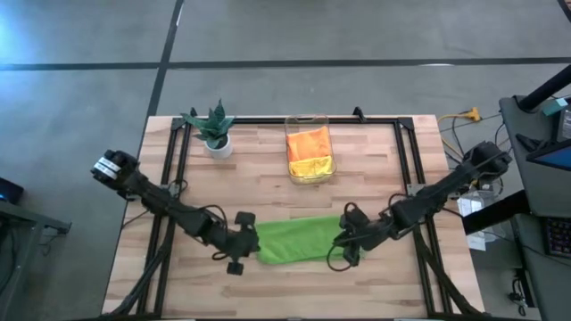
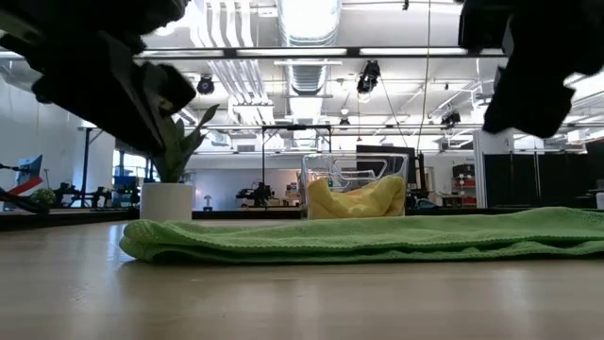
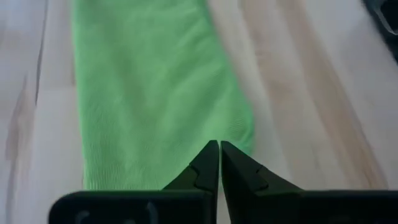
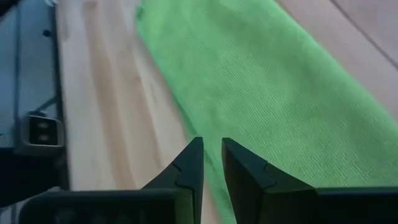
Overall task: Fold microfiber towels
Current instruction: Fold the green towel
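Observation:
A lime green microfiber towel [image 1: 299, 241] lies flat on the wooden table as a long folded strip, running left to right near the front edge. My left gripper [image 3: 219, 144] is shut and hovers over the strip's left end [image 3: 149, 93], holding nothing. Over the strip's right end [image 4: 267, 93], my right gripper [image 4: 211, 142] has a narrow gap between its fingers with nothing in it. In the low view both arms hang above the towel [image 2: 377, 236]. An orange towel [image 1: 308, 141] and a yellow towel [image 1: 312, 167] sit in the clear bin.
The clear plastic bin [image 1: 310, 178] stands at the table's far middle. A small potted plant [image 1: 214, 129] is at the far left. A dark metal frame [image 1: 406, 152] runs along the table's far and side edges. Bare wood lies between towel and bin.

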You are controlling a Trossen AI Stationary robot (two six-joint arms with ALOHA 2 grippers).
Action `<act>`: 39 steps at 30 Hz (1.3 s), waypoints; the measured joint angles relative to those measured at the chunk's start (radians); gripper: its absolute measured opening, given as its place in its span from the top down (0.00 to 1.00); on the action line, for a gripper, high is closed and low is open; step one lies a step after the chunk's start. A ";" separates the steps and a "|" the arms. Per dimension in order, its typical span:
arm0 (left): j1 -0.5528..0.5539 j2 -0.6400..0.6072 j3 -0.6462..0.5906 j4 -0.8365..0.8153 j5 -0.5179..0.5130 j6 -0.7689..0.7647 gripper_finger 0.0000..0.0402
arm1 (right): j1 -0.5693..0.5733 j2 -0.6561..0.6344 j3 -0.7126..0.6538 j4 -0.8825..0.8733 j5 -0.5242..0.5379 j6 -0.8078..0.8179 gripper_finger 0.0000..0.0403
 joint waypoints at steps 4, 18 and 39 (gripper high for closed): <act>0.033 0.000 -0.023 -0.001 0.000 -0.113 0.93 | 0.000 0.065 0.000 0.047 -0.010 0.001 0.87; 0.202 0.272 0.035 0.230 0.228 -0.324 0.76 | -0.059 0.273 -0.001 0.108 -0.046 -0.068 0.89; 0.230 0.056 0.028 -0.104 0.094 -0.348 1.00 | -0.054 0.070 -0.002 0.006 -0.254 -0.092 0.91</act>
